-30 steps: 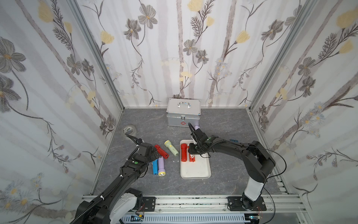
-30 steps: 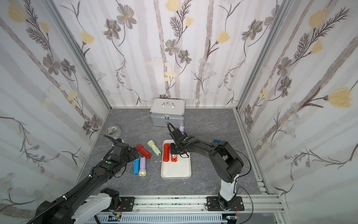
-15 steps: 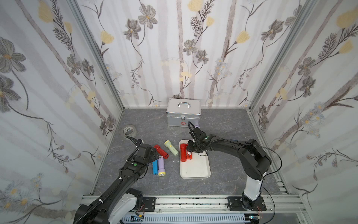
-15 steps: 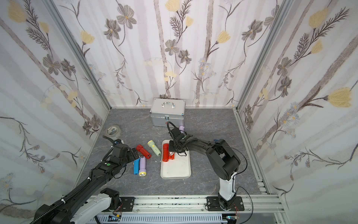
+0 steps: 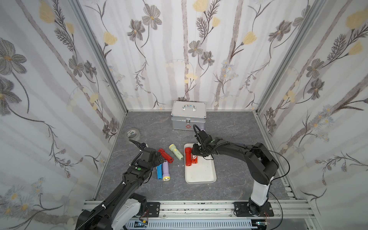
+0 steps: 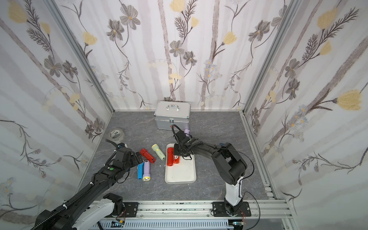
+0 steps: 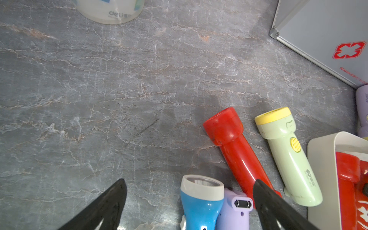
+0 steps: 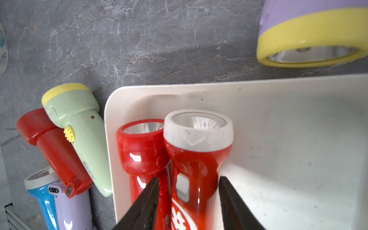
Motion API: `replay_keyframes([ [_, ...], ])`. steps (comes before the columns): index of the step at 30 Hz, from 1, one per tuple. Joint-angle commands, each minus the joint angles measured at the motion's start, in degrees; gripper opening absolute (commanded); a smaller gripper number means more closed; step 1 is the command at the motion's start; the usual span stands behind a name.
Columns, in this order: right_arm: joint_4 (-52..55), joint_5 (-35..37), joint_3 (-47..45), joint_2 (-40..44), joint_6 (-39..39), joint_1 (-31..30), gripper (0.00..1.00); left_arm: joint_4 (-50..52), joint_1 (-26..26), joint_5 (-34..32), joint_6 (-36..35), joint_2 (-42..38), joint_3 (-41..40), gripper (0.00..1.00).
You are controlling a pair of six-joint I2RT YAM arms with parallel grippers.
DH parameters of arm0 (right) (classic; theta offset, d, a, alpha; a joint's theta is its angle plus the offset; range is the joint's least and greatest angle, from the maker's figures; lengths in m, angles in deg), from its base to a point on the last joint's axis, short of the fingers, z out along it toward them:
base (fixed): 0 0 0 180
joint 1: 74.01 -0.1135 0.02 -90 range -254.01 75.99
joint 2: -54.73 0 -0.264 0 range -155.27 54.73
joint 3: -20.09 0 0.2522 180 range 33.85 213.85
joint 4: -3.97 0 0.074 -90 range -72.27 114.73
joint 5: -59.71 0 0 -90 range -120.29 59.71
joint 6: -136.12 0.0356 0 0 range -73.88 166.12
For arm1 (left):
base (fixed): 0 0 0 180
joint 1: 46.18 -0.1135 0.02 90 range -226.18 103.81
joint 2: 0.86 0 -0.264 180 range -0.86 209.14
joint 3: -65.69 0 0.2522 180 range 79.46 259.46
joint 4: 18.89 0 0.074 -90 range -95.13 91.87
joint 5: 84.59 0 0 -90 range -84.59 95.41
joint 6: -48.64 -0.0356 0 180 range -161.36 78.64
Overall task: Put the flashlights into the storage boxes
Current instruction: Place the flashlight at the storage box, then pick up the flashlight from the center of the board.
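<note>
The right claw (image 8: 188, 177) is sitting slightly parted astride the white-headed red torch (image 8: 197, 159), lying in the tray (image 8: 278, 93) against another red torch (image 8: 139, 147); rising straight up should avoid dragging either. The left claw (image 7: 189, 179) is hanging wide open above the blue torch (image 7: 199, 205) on the counter (image 7: 139, 79).

Ahead of the right gripper (image 8: 188, 180), the lilac torch (image 8: 310, 33) is cut off; only its head shows. Between this gripper's fingers, the tail of the white-rimmed torch (image 8: 196, 159) is cut off. In both top views its fingertips cannot be made out. Between the fingers of the left gripper (image 7: 190, 180), the blue torch (image 7: 200, 205) is cut off at the tail.
</note>
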Motion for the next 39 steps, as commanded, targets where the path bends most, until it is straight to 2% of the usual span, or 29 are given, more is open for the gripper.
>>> replay_keyframes([
  [1,1.5,2.2,0.8,1.7,-0.7,-0.1,0.54,-1.4,-0.1,-0.5,0.4,-0.2,-0.1,1.0],
  [6,4.7,6.3,0.9,5.2,-2.7,0.0,0.67,-1.6,-0.1,-0.5,0.4,0.2,-0.1,1.0],
  [8,5.9,7.8,1.0,6.8,-3.8,0.0,0.78,-1.7,-0.1,-0.6,0.4,0.5,-0.1,1.0],
  [10,6.5,9.8,0.6,9.1,-5.2,0.0,0.99,-1.9,-0.1,-0.7,0.6,1.0,0.1,1.0],
  [11,6.7,11.0,0.5,10.5,-5.8,0.0,1.0,-2.0,-0.1,-0.9,0.9,1.2,0.1,1.0],
  [15,6.3,19.0,-1.6,17.1,-7.2,0.2,1.0,1.9,0.0,-3.9,3.0,1.7,2.7,1.0],
  [18,4.9,22.0,-3.4,20.8,-8.4,1.6,1.0,2.9,1.3,-1.5,5.2,2.4,4.5,1.0],
  [23,0.6,23.9,-5.8,22.6,-9.5,5.5,1.0,4.7,11.4,-5.8,9.5,8.5,10.4,1.0],
  [26,-1.5,20.4,-5.5,21.6,-9.5,9.3,1.0,5.2,16.7,-7.8,8.2,14.1,14.0,1.0],
  [30,-7.8,11.4,-5.5,18.9,-10.4,12.4,0.92,8.5,17.8,-7.6,1.9,19.3,18.0,1.0],
  [33,-11.3,7.9,-3.4,14.7,-11.5,12.4,0.85,9.7,17.8,-9.2,0.6,19.3,17.5,1.0],
  [36,-10.6,6.2,1.1,9.2,-11.8,12.5,0.81,5.5,18.0,-7.8,-2.2,17.2,13.4,1.0],
  [39,-8.8,6.0,5.8,4.4,-12.3,13.1,0.78,3.8,19.2,-11.1,-3.3,13.5,9.7,1.0],
])
